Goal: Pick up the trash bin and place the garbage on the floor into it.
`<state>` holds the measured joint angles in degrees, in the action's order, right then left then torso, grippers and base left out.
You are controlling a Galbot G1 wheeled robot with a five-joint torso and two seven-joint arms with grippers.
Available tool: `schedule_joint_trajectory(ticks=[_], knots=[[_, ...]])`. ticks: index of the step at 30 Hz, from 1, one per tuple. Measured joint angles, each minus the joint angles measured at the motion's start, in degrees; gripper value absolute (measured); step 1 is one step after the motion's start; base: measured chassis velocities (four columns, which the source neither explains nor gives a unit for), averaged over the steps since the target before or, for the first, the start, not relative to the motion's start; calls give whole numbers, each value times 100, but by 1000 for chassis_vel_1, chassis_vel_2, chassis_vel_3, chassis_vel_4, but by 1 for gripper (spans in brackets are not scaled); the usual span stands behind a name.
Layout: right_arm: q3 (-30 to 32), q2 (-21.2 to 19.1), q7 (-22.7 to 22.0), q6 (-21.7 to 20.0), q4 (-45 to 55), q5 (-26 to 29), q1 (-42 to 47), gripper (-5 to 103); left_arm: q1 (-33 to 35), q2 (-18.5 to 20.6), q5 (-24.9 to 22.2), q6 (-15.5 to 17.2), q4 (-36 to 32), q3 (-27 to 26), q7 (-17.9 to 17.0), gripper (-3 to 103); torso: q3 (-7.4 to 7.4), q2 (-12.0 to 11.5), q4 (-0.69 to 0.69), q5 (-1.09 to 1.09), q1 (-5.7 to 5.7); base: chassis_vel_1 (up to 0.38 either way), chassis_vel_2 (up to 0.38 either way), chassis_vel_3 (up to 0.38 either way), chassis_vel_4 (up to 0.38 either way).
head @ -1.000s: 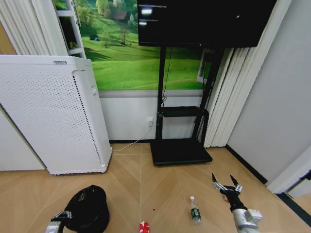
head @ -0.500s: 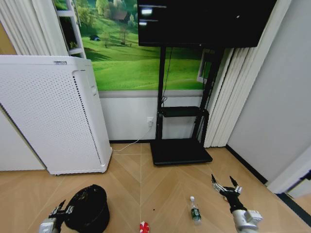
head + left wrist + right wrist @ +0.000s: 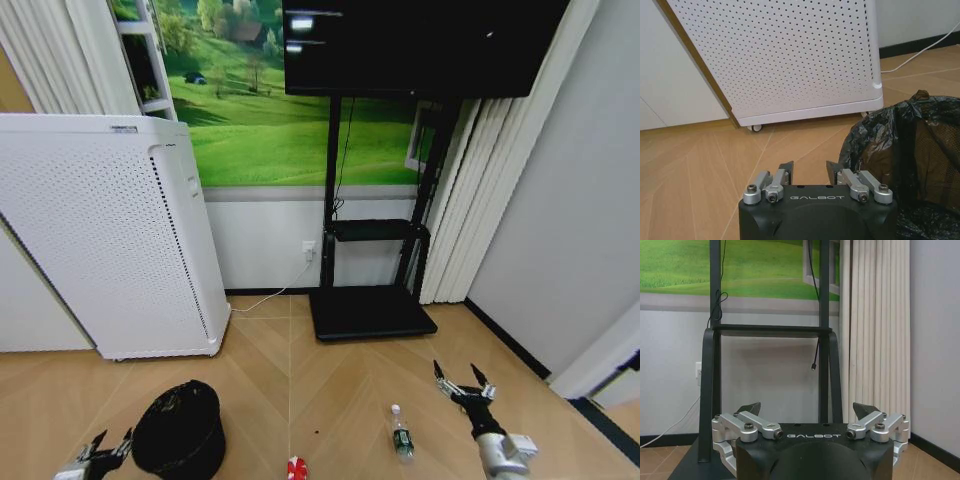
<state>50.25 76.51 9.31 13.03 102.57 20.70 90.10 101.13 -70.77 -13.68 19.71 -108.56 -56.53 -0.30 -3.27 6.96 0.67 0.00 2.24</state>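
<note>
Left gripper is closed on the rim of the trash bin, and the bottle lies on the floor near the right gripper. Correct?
Not quite. In the head view the left gripper is open beside the trash bin, not gripping its rim. The bottle does lie on the floor near the right gripper.

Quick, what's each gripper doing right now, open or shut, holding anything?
Left gripper: jaws open, empty, low beside the trash bin, not touching it.
Right gripper: jaws open wide, empty, raised above the floor near the bottle.
</note>
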Motion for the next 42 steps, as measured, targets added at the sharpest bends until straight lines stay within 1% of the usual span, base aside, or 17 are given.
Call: schedule_joint_trajectory(ticks=[1, 2, 5, 7, 10, 13, 15, 16, 17, 18, 20, 26, 35, 37, 39, 41, 42], knots=[[0, 0, 0, 0, 0, 0, 0, 100, 0, 0, 0, 0, 0, 0, 0, 42, 0, 0, 0, 0, 0, 0, 0, 0, 0], [-1, 0, 9, 0, 0, -5, 4, 100, -60, 9, -30, -1, 35, 38, -4, 34, 0, 0, 1, -1, 0, 0, 0, 0, 0], [0, -2, 14, 0, 5, -8, 7, 100, -122, 5, -101, -10, 42, 122, -5, 45, 0, 0, 2, 0, 0, 0, 0, 0, 0], [8, -7, 16, 0, 13, -5, 8, 100, -116, -29, -124, -18, 12, 187, 0, 56, 0, 0, 0, 0, 0, 0, 0, 0, 0], [15, -11, 17, 0, 14, 1, 7, 100, -102, -48, -124, -22, 4, 216, 6, 61, 0, 0, 0, 0, 0, 0, 0, 0, 0], [18, -19, 19, -3, -12, 10, -11, 100, -91, -62, -126, -9, 53, 244, 10, 82, 0, 0, 0, 1, 0, 0, 0, 0, 0], [16, -17, 19, -3, -17, 9, -14, 100, -101, -62, -128, 8, 85, 248, 9, 82, 0, 0, 0, 0, 0, 0, 0, 0, 0], [12, -14, 19, -3, -18, 7, -14, 100, -115, -60, -136, 27, 120, 252, 9, 88, 0, 0, 0, 0, 0, 0, 0, 0, 0], [9, -11, 20, -3, -18, 6, -14, 100, -128, -58, -146, 46, 149, 255, 9, 88, 0, 0, 0, 0, 0, 0, 0, 0, 0], [-2, -5, 24, -4, -22, 1, -12, 100, -186, -41, -212, 132, 243, 278, 10, 97, 0, 0, 0, 1, 0, 0, 0, 0, 0], [-5, -3, 27, -4, -27, -4, -12, 100, -237, -30, -281, 199, 308, 305, 11, 99, 0, 0, 0, 0, 0, 0, 0, 0, 0], [-1, -3, 50, 1, -33, -12, 22, 100, -595, 29, -536, 411, 577, 452, 33, 100, 0, 0, 1, 0, 0, 0, 0, 0, 0], [26, 12, 57, 34, -11, -32, 74, 100, -779, -11, -602, 576, 680, 666, 95, 102, 0, 0, 0, 0, 0, 0, 0, 0, 0], [30, 10, 57, 36, -3, -33, 80, 100, -782, -22, -602, 586, 707, 683, 124, 100, 0, 0, 0, 0, 0, 0, 0, 0, 0], [35, 10, 58, 40, 4, -34, 89, 100, -782, -36, -583, 587, 745, 701, 156, 92, 0, -1, 0, 2, 0, 0, 0, 0, 0], [36, 9, 58, 42, 4, -37, 92, 100, -780, -41, -573, 579, 762, 702, 171, 92, 0, 0, 0, 3, 0, 0, 0, 0, 0], [36, 9, 58, 48, 5, -49, 94, 100, -772, -45, -557, 567, 777, 702, 192, 81, 0, 0, 0, 4, 0, 0, 0, 0, 0]])
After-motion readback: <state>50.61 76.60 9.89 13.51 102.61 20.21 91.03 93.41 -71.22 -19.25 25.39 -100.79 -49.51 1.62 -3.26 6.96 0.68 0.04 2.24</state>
